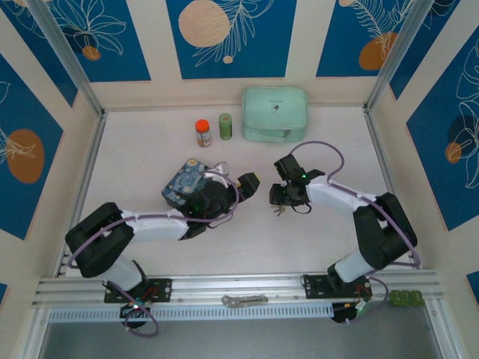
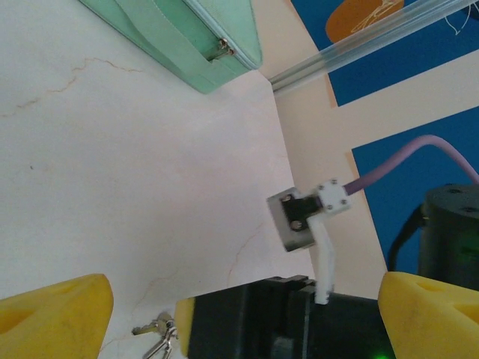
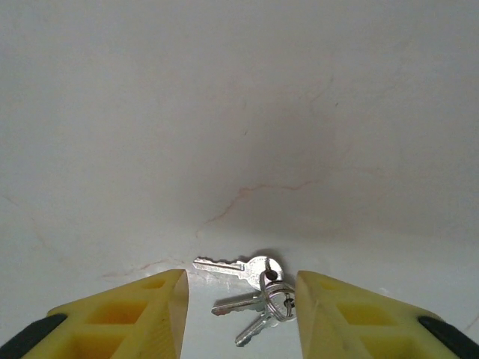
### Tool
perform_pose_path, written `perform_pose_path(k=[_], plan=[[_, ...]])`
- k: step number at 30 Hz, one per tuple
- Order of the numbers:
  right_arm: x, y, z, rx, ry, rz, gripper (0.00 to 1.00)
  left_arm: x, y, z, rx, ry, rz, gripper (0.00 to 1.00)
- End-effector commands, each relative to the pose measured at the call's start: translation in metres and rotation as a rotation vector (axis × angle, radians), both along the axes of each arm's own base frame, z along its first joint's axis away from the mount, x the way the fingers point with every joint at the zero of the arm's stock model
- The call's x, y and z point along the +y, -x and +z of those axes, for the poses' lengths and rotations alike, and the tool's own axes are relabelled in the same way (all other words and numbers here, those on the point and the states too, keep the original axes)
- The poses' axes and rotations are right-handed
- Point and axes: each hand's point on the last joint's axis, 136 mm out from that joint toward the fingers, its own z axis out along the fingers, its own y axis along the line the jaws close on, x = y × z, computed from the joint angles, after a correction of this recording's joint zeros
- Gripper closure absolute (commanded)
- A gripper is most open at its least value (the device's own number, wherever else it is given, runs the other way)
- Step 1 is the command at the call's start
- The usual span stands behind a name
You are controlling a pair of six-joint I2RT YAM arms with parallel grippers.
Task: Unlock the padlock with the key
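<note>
Key (image 3: 238,265), on a ring (image 3: 278,303) with two others, lies flat on the table (image 3: 239,112) between the right gripper's (image 3: 241,292) half-open, empty fingers, apparently lined up for pickup; left gripper (image 1: 247,185) stands wide open, empty, nearby.

The left arm (image 1: 150,224) and right arm (image 1: 340,196) have white links, bulky black joints and looping lilac cable (image 1: 323,143); the right claw (image 3: 239,299) has chunky yellow fingers (image 3: 127,314).

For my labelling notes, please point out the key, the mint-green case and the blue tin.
key (image 3: 224,265): right wrist view, its blade.
mint-green case (image 1: 275,114): top external view, lid centre.
blue tin (image 1: 179,182): top external view, painted lid.
</note>
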Motion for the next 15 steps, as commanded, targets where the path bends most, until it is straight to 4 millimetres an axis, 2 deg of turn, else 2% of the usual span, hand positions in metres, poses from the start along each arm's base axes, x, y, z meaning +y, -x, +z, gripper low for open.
perform_pose_path(k=[1, 5, 11, 15], plan=[[-0.01, 0.011, -0.007, 0.07, 0.107, 0.007, 0.57, 0.011, -0.003, 0.001, -0.02, -0.023, 0.029, 0.09], [-0.005, 0.015, -0.016, 0.103, 0.064, -0.039, 0.57, 0.011, -0.004, 0.002, -0.024, -0.022, 0.031, 0.09], [0.003, 0.007, -0.023, 0.098, 0.052, 0.014, 0.61, 0.011, -0.005, 0.005, -0.034, -0.02, 0.026, 0.08], [0.003, 0.01, -0.029, 0.13, 0.061, 0.031, 0.63, 0.015, -0.005, 0.005, -0.034, -0.02, 0.037, 0.08]])
